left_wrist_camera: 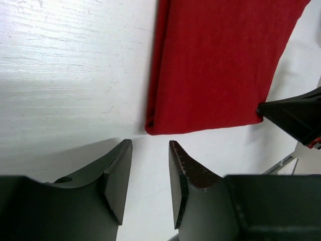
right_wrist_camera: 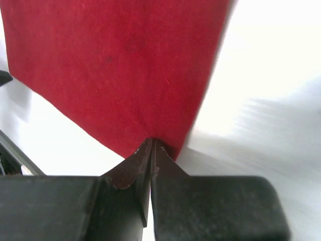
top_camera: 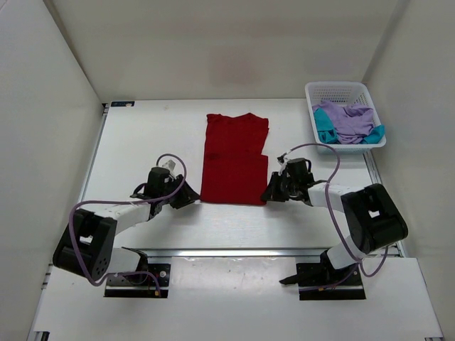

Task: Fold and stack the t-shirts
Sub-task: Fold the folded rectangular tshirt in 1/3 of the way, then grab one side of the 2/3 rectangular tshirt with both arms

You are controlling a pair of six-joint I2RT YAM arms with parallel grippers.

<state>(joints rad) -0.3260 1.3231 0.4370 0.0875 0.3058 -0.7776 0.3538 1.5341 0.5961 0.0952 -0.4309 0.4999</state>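
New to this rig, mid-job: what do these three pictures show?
Two robot arms stand at the near edge of a white table. The wide picture looks down from above; the other two come from wrist cameras. A folded dark red cloth t-shirt lies in the middle. The right gripper is shut, pinching one near corner; the left gripper is open, just short of the other. A lavender cloth t-shirt and a teal cloth t-shirt lie in a white plastic mesh basket, far right.

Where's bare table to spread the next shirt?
Widest bare patch: table left of the red t-shirt, out to its left edge. Narrower strip between shirt and basket. Crowded along the shirt's near hem, where left gripper and right gripper sit.
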